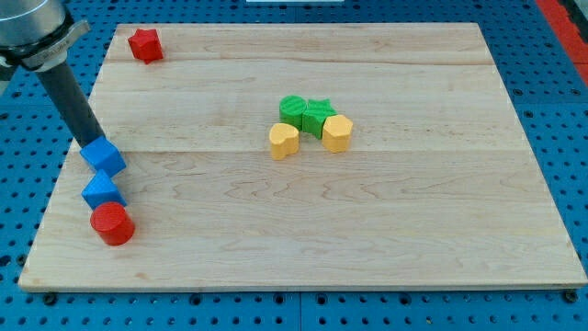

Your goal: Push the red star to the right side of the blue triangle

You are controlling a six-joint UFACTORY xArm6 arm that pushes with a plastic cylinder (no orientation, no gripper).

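Sitting at the worktop's [386, 239] top-left corner is the red star [145, 44]; my tip [92, 141], bearing no pincer, is touching the blue cube [104, 157] above the blue triangle [102, 192].

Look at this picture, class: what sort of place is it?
Probably a robotics lab bench. A wooden board lies on a blue perforated panel, small coloured blocks such as the red star sit on it, and my tip rests against the blue cube.
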